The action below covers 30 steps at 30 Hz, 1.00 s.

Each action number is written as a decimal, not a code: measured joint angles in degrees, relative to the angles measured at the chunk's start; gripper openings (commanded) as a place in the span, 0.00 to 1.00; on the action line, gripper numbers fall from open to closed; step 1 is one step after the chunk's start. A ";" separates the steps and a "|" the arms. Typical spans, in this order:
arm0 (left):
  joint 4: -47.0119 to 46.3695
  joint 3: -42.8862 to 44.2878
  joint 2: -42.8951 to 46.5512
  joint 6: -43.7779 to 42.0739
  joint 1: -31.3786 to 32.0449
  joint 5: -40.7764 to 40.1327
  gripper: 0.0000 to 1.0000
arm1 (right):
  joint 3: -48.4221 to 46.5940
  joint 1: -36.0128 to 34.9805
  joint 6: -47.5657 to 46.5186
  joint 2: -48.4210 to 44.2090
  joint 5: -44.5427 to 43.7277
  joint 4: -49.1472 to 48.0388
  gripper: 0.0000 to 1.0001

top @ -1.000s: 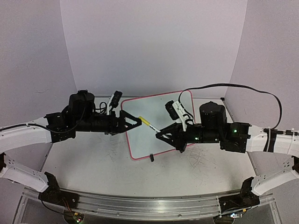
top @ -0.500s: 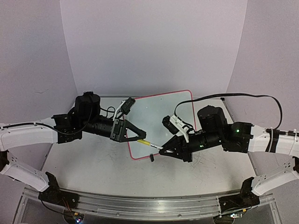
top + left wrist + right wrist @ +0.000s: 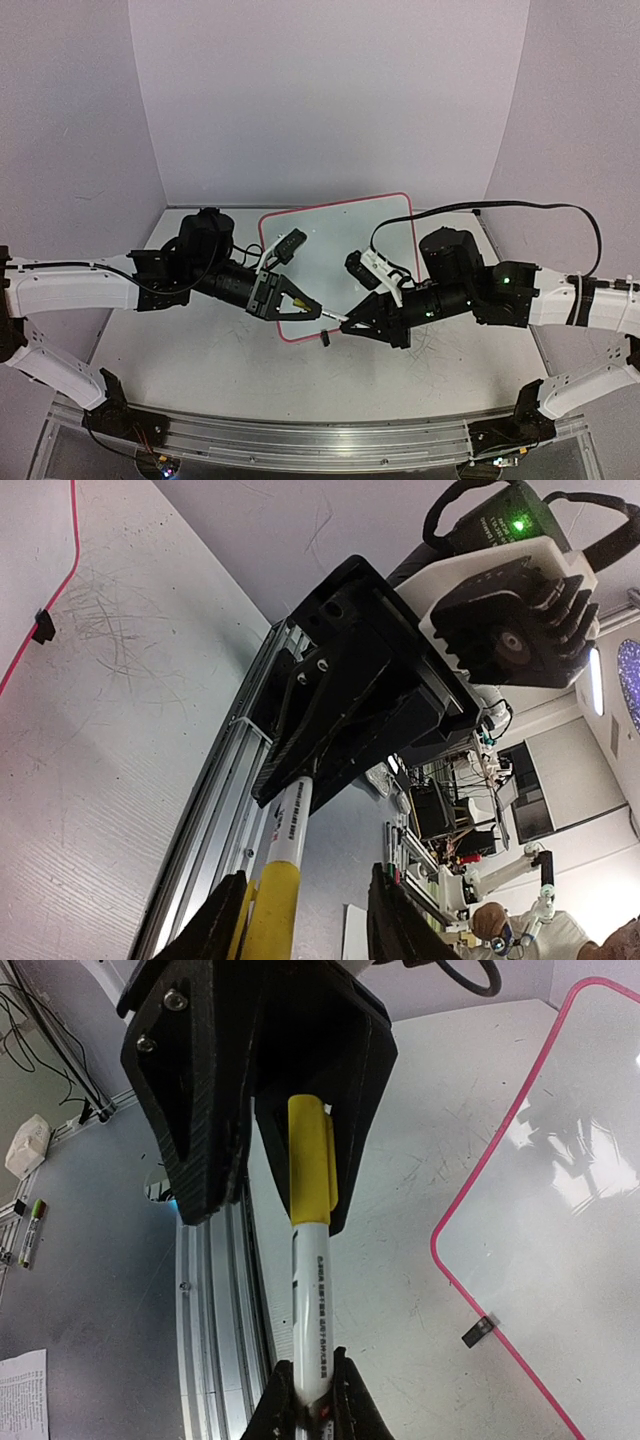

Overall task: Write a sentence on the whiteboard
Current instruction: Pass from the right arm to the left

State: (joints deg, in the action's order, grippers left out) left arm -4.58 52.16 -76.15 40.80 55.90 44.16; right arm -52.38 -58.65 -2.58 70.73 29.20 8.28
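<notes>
The whiteboard (image 3: pixel 340 240) with its red-pink rim lies flat at mid-table; the sentence does not show in any view. My right gripper (image 3: pixel 313 1400) is shut on the white barrel of a marker (image 3: pixel 315 1300), held over the table by the board's near corner. The marker's yellow cap (image 3: pixel 311 1165) sits between the fingers of my left gripper (image 3: pixel 305 920). There the cap (image 3: pixel 270 910) rests against one finger (image 3: pixel 215 925), with a gap to the other finger (image 3: pixel 390 920). From above, left gripper (image 3: pixel 318 311) and right gripper (image 3: pixel 345 322) meet tip to tip.
A black clip foot (image 3: pixel 325 338) sticks out at the board's near edge, just under the marker. The tabletop (image 3: pixel 200 340) is scratched with grey scribbles. An aluminium rail (image 3: pixel 300 440) runs along the near edge. Grey walls enclose the back and sides.
My left arm has swung right and nearer, and its jaws have narrowed around the yellow cap. The right arm brought the marker nearer early on, then held still.
</notes>
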 measured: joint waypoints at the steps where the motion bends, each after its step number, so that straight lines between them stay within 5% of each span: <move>1: -0.02 0.00 -0.01 -0.12 -0.02 0.08 0.33 | 0.00 0.00 -0.03 -0.05 -0.05 0.02 0.00; 11: 0.02 0.70 -0.11 -0.31 -0.07 -0.02 0.34 | 0.01 -0.04 -0.27 -0.85 -0.36 0.06 0.00; 19: 0.55 1.64 -0.78 -0.50 -0.07 -0.46 0.01 | 0.27 -0.11 -0.63 -2.37 -0.89 0.70 0.05; 23: 1.34 2.28 -0.89 -1.49 0.04 -0.72 0.00 | 0.52 -0.22 -0.25 -2.79 -1.64 0.72 0.72; 25: 1.97 2.52 -0.90 -2.01 0.09 -1.77 0.00 | 0.97 -0.22 1.22 -2.98 -3.13 0.41 0.95; 30: 2.54 3.15 -0.86 -3.04 0.04 -5.39 0.00 | 5.70 -0.20 10.14 -6.41 -10.87 -5.76 0.98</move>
State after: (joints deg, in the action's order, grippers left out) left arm -2.04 55.31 -77.01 37.76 55.94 38.77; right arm -46.68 -58.85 7.55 64.32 18.34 2.52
